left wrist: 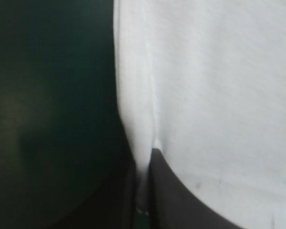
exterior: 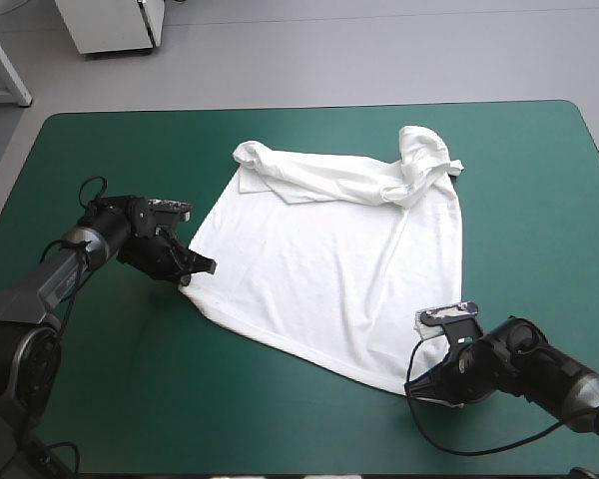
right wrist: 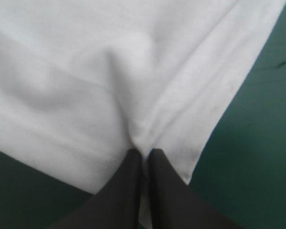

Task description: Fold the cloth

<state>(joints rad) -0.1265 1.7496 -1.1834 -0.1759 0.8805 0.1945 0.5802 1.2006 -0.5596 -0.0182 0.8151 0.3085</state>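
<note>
White T-shirt [exterior: 329, 259]: we are seeing it lying spread mostly flat at the middle of the surface [exterior: 539, 200], with both near corners gripped.
Teal-green cover [exterior: 110, 399]: it is showing bare on every side of the T-shirt.
Far edge: it is bunching up. The left sleeve [exterior: 252, 156] is lying rolled over onto the body, and the right sleeve [exterior: 424, 155] is sitting crumpled in a small heap.
Near hem [exterior: 290, 339]: it is running slantwise between the two claws, its right end sitting closer to the surface's near edge.
Left claw [exterior: 196, 269]: it is sitting low on the cover at the hem's left corner and pinching it. In its wrist view we are seeing the black fingers [left wrist: 181, 200] all but closed, with a thin fold of white fabric standing between them. Cloth is filling the space ahead of it and on one side, and bare cover is filling the other side.
Right claw [exterior: 413, 387]: it is sitting low at the hem's right corner and clamping the T-shirt. In its wrist view the fingers [right wrist: 126, 191] are nearly touching, with the sheet caught between them. Fabric is puckering into a soft ridge just ahead of the tips. We are seeing the stitched hem line running past beside them, and cover is showing on both sides.
</note>
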